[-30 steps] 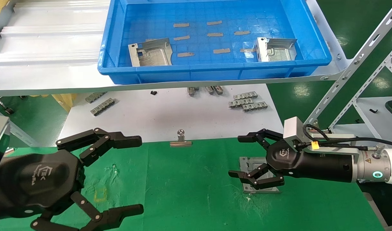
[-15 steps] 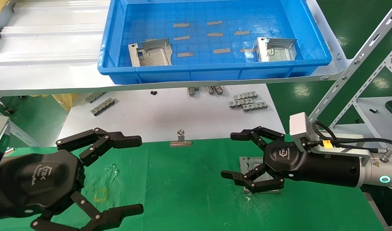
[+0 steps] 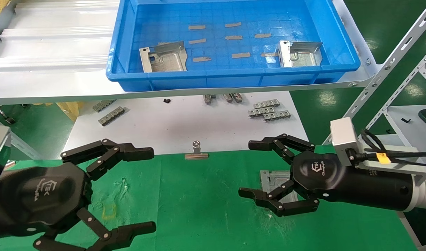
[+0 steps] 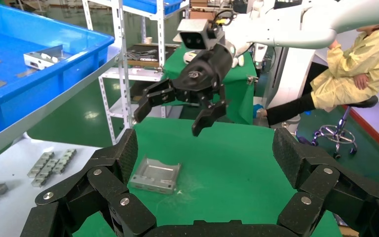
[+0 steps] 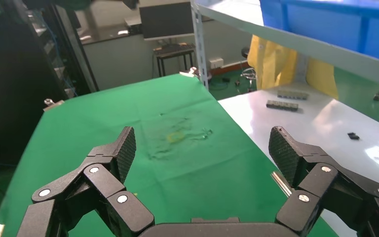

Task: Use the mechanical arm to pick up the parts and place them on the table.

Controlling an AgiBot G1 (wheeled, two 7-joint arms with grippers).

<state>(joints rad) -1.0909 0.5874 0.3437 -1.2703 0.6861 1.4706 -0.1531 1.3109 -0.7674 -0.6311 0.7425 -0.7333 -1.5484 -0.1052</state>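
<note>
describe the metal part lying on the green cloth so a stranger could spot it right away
Start at the wide green cloth-covered table and look to its right side, just below the open right end effector. The silvery stamped sheet-metal plate lies flat there, partly hidden by the black fingers. Unlike the two similar plates in the blue plastic tray, it is out on the cloth.

A blue tray (image 3: 233, 78) holds flat strips (image 3: 240, 55); toothed clips (image 3: 268, 111) lie on the white tabletop (image 3: 185, 122).

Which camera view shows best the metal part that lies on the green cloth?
The left wrist view: the part lies fully visible there, below the open right gripper. In the head view that gripper covers much of the part. The right wrist view does not show it.
</note>
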